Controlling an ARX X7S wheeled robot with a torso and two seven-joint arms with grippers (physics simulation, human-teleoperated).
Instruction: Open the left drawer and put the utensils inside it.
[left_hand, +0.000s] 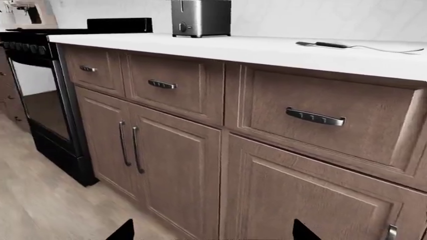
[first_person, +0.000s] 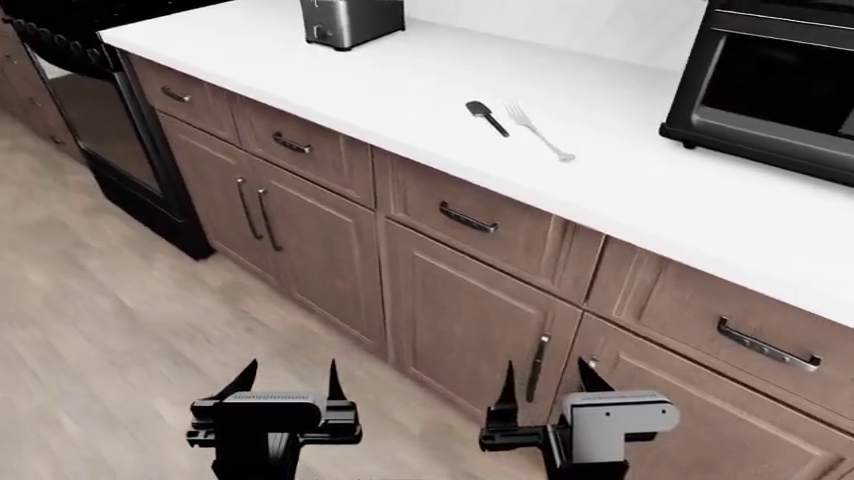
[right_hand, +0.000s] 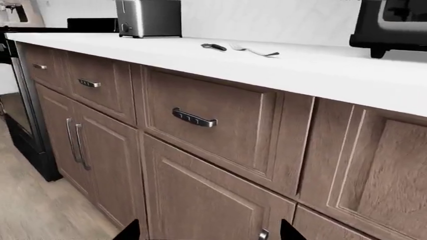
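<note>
The left drawer (first_person: 454, 190) is the wide brown front with a dark bar handle (first_person: 467, 218), and it is closed. It also shows in both wrist views (left_hand: 280, 100) (right_hand: 220, 100). On the white counter above it lie the utensils, a black spatula (first_person: 486, 117) (left_hand: 325, 45) (right_hand: 213, 46) and a silver fork (first_person: 539, 131) (left_hand: 387, 49) (right_hand: 253, 51) side by side. My left gripper (first_person: 284, 375) (left_hand: 212, 232) hangs open and empty, low over the floor. My right gripper (first_person: 547, 378) (right_hand: 210, 231) is open and empty, close to the lower cabinet door.
A silver toaster (first_person: 350, 20) stands at the counter's far left and a black microwave (first_person: 774, 90) at the right. A black stove (first_person: 80, 110) adjoins the cabinets on the left. Narrower drawers (first_person: 294, 145) and tall doors (first_person: 254, 215) are to the left of the wide drawer. Wood floor (first_person: 120, 330) lies before me.
</note>
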